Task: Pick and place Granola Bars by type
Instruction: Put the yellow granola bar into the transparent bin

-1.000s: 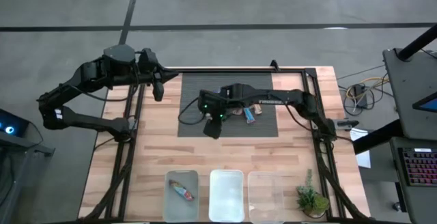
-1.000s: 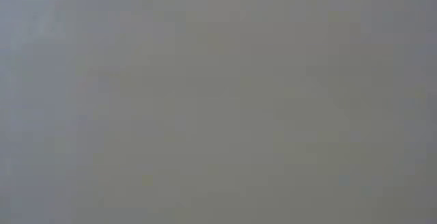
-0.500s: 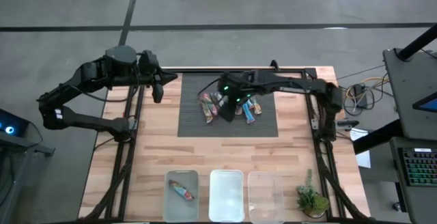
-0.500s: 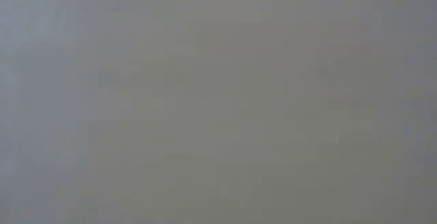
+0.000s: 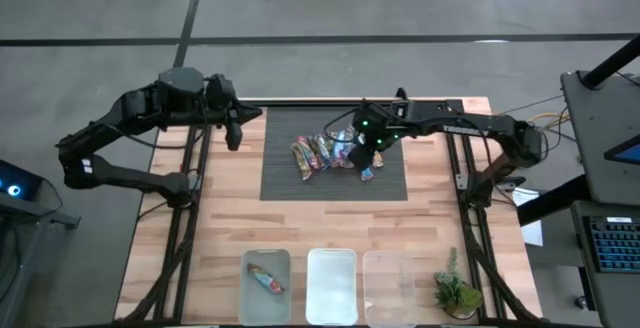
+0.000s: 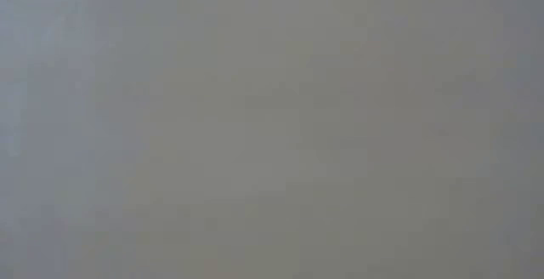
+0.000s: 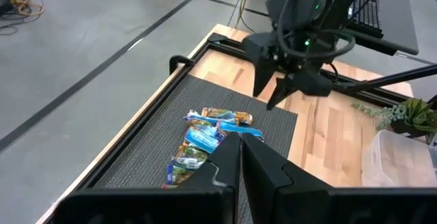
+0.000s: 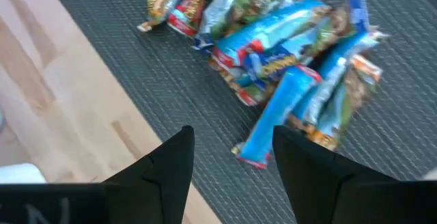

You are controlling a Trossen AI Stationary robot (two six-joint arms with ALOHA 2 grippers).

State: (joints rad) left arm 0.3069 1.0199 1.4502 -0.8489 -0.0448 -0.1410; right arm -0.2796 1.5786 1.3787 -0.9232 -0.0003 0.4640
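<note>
Several granola bars in blue, red and orange wrappers lie heaped on a dark mat at the far middle of the table. In the right wrist view the heap lies ahead of the fingers. My right gripper hangs open over the heap's right end, and its fingers stand on either side of a blue bar's end below, apart from it. One more bar lies in the left clear bin. My left gripper waits shut, raised at the table's far left.
Three clear bins stand in a row at the near edge: left, middle and right. A small green plant stands at the near right. Dark frame rails run along the table's left, right and far edges. The low view is a blank grey.
My right gripper has swept from the mat's near left part toward the table's right and far edges. It now hangs over the right end of the heap of bars and stays open. The bars that its arm covered now show. They have not moved.
</note>
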